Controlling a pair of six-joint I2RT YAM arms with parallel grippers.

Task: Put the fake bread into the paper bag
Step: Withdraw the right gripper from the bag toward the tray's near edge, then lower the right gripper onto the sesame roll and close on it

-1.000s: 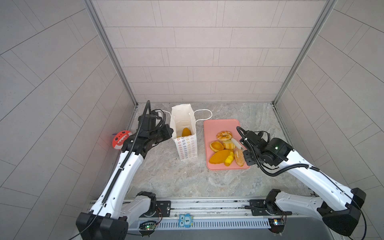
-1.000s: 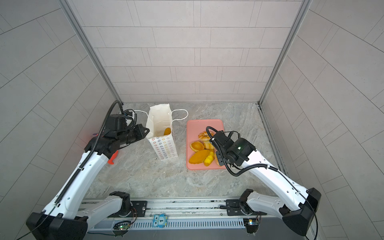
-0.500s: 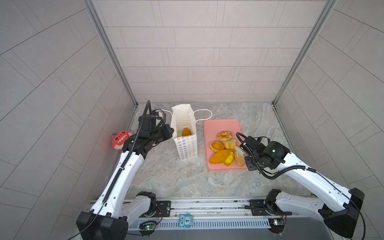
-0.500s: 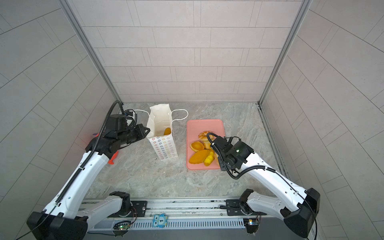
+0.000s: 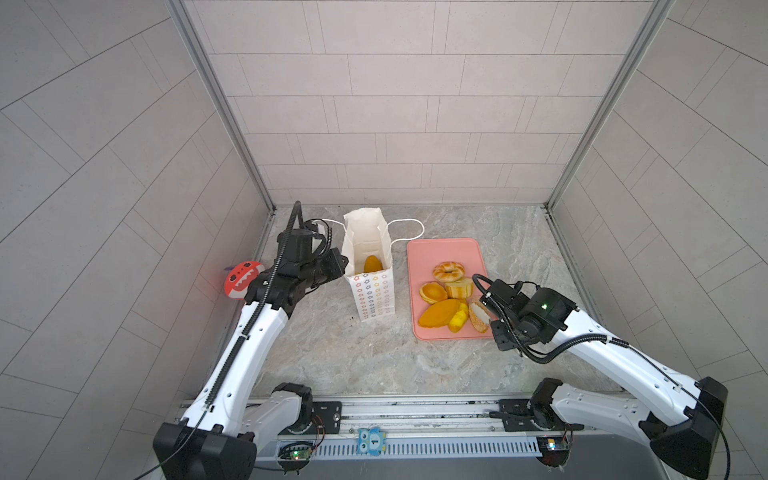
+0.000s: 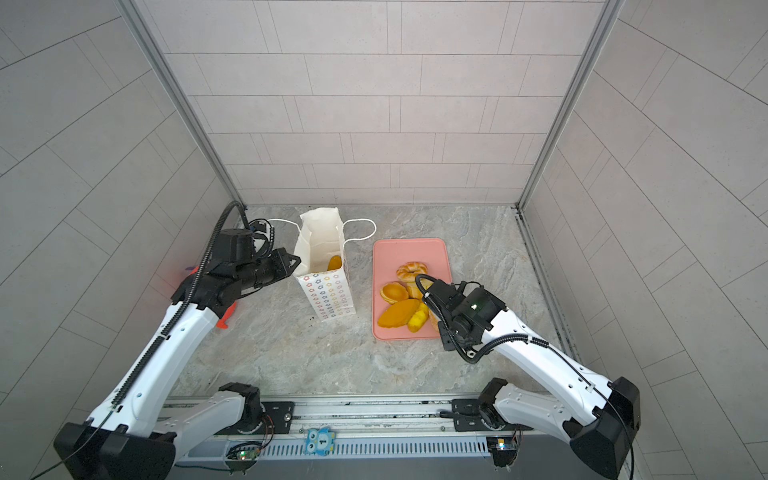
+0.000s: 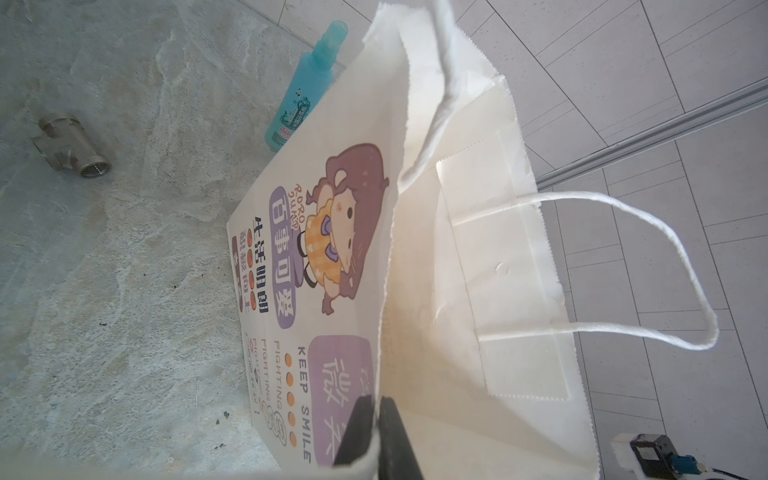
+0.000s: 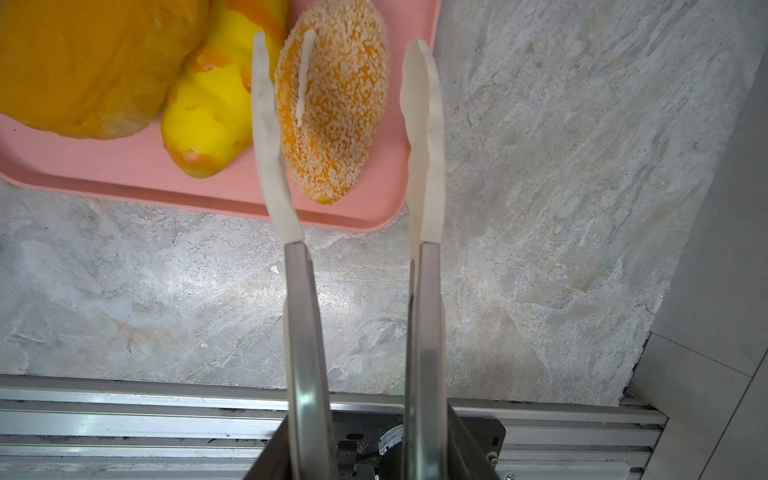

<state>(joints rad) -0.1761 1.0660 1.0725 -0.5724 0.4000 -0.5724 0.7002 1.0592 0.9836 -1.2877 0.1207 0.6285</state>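
The paper bag (image 5: 372,299) (image 6: 328,291) (image 7: 332,249) stands upright and open, left of the pink tray (image 5: 440,249) (image 6: 411,249) (image 8: 124,174). One piece of fake bread (image 5: 372,264) (image 6: 334,262) lies inside it. My left gripper (image 5: 343,264) (image 6: 297,262) (image 7: 378,405) is shut on the bag's rim. Several pieces lie on the tray: a twisted ring (image 5: 449,271), a tart (image 5: 432,291), a long loaf (image 5: 439,312), a yellow ridged loaf (image 8: 208,108). My right gripper (image 5: 498,316) (image 8: 361,436) is shut on metal tongs (image 8: 303,291). Their white tips stand apart on either side of the seeded bun (image 8: 332,116) (image 5: 478,318).
A red toy (image 5: 241,279) lies by the left wall. A teal bottle (image 7: 307,91) stands behind the bag and a metal pipe fitting (image 7: 70,145) lies on the floor to the left of the bag. The seeded bun sits at the tray's near right corner, close to the rail (image 8: 166,415). Tiled walls enclose three sides.
My right arm has drawn back toward the tray's near right corner, bringing the tongs over the seeded bun. The left arm and the bag have not moved.
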